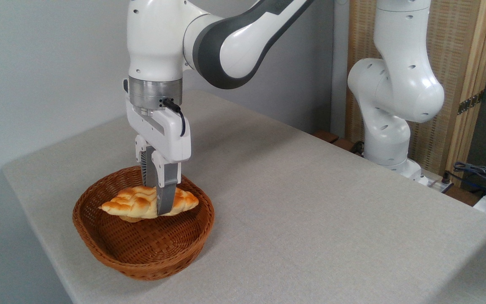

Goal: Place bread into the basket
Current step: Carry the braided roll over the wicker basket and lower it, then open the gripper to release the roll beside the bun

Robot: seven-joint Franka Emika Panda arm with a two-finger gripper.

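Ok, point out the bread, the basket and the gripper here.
bread [131, 203]: fixed camera view, on the braided crust left of the gripper.
basket [150, 270]: fixed camera view, on the front outer wall.
gripper [162, 209]: fixed camera view, between the fingertips shut on the loaf.

Single fixed view, raised, off one table corner.
Looks diagonally down across the grey cloth-covered table [310, 219], fairly near, toward the white robot arm's base [395, 126].
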